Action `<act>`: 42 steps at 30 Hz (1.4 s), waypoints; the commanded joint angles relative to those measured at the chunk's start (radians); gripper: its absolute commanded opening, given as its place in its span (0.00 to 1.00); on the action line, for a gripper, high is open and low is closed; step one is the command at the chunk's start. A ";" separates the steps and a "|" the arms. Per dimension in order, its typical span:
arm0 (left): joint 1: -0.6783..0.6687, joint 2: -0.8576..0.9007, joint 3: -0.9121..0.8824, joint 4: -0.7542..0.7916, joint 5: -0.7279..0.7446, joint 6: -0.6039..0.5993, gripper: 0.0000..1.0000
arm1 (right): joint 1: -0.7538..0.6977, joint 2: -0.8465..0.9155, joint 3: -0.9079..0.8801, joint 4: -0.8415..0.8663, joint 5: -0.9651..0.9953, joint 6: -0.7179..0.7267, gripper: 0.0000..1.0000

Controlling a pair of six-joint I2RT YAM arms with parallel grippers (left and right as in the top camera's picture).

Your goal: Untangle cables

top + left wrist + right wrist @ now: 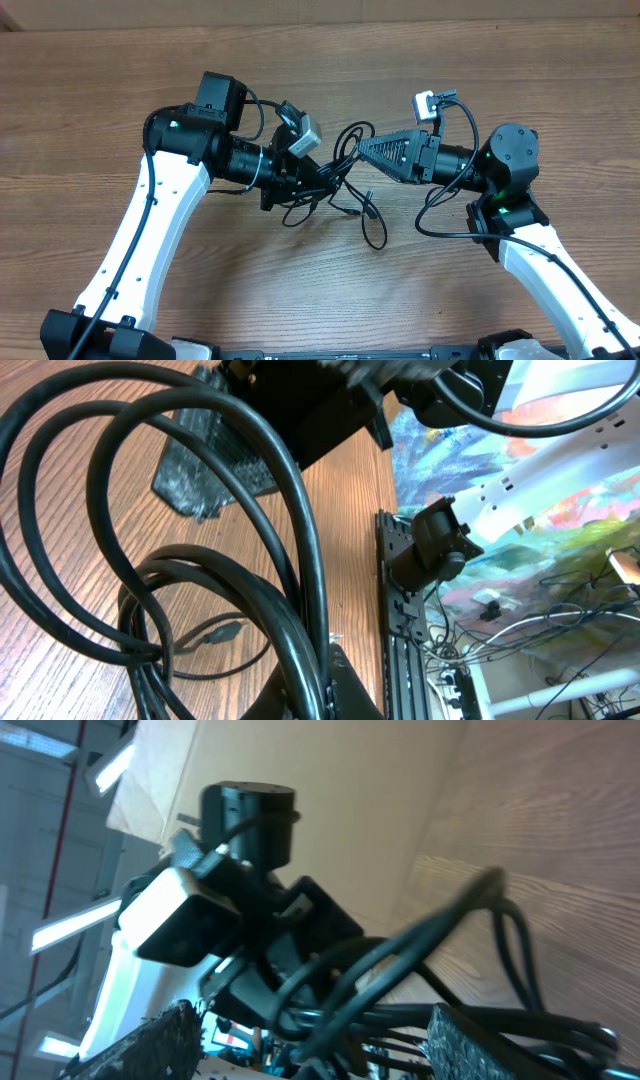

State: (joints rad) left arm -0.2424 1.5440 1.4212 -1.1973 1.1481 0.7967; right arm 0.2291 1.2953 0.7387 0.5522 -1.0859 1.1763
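Cables [366,200] hang tangled above the table [100,80]; left gripper [318,178] jaws are closed on them, right gripper [362,148] jaws stand wide open around one loop.

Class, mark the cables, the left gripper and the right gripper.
cables [338,188], overhead view, middle of the tangle
left gripper [322,178], overhead view, tips of its jaws
right gripper [366,150], overhead view, tips of its jaws

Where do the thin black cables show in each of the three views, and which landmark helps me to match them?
Overhead: the cables hang tangled at the centre, between the two arms.
Left wrist: the cables fill the left half as big, close loops.
Right wrist: the cables are blurred strands at the lower centre.
Shared landmark: the wooden table beneath them.
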 commanded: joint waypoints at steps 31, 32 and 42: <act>-0.101 0.001 0.016 -0.098 0.051 0.049 0.04 | 0.075 -0.003 0.010 0.143 0.477 0.185 0.64; -0.105 0.001 0.016 -0.111 0.058 0.066 0.04 | 0.069 -0.003 0.010 0.143 0.491 0.185 0.66; -0.149 0.001 0.016 -0.103 0.068 0.124 0.04 | 0.050 -0.003 0.010 0.143 0.333 0.129 0.67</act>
State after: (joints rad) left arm -0.3870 1.5452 1.4239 -1.3098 1.1564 0.8467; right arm 0.2817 1.2953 0.7387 0.6876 -0.7101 1.3529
